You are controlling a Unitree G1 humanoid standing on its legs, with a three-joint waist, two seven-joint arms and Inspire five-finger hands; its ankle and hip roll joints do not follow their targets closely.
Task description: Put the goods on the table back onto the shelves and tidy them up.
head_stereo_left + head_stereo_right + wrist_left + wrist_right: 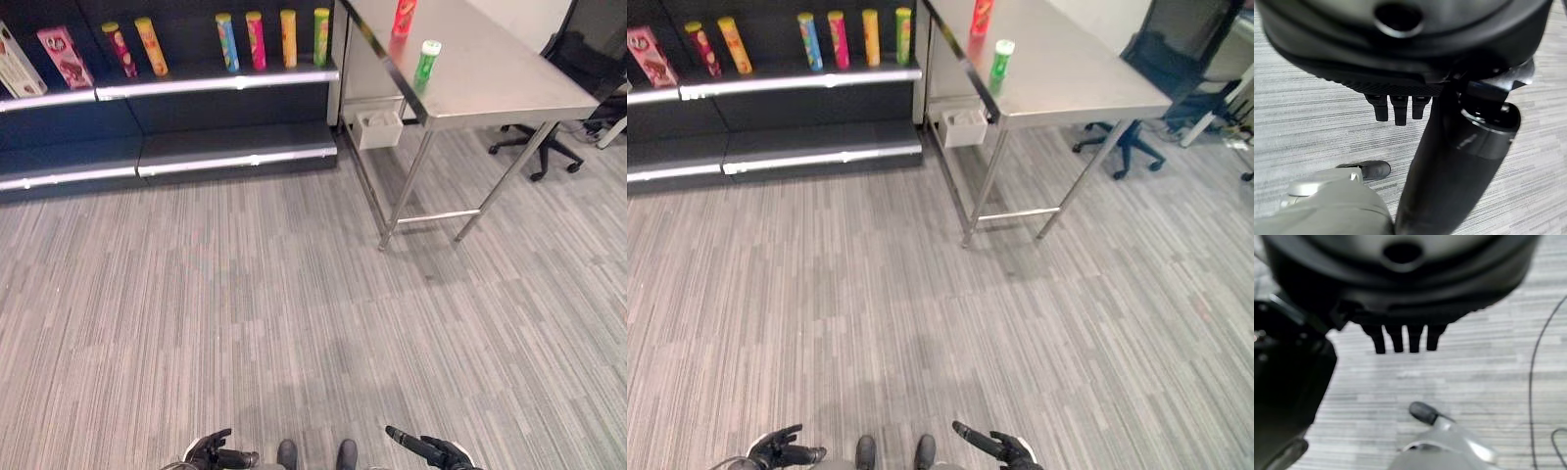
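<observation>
Steel desk [509, 78] up at the far right, with two goods on it: green tube [426, 61] with a white cap near the front edge, standing upright; red tube [404, 17] further back, also upright, a bit apart from the green one; small white box [377, 128] on the floor under the desk's far end, right beside the shelves.

Dark shelves [235, 147] along the far left; upper shelf carrying a row of tubes: blue tube [227, 41], pink tube [255, 40], orange tube [288, 38] and lime tube [321, 36] standing side by side with small gaps; further left a dark red tube [120, 49] and a yellow tube [151, 46], both leaning a little; pink box [65, 57] and a white box [18, 63] at the far left end, tilted; lower shelf bare.

Black office chair [558, 147] behind the desk at the right; grey striped carpet [294, 294] everywhere else.

Left hand [217, 454] low at the bottom edge, fingers [1399, 108] loose and fairly straight, nothing in them; right hand [431, 451] same deal at the bottom right, fingers [1403, 339] relaxed and spread, holding nothing; both well apart from desk and shelves.
</observation>
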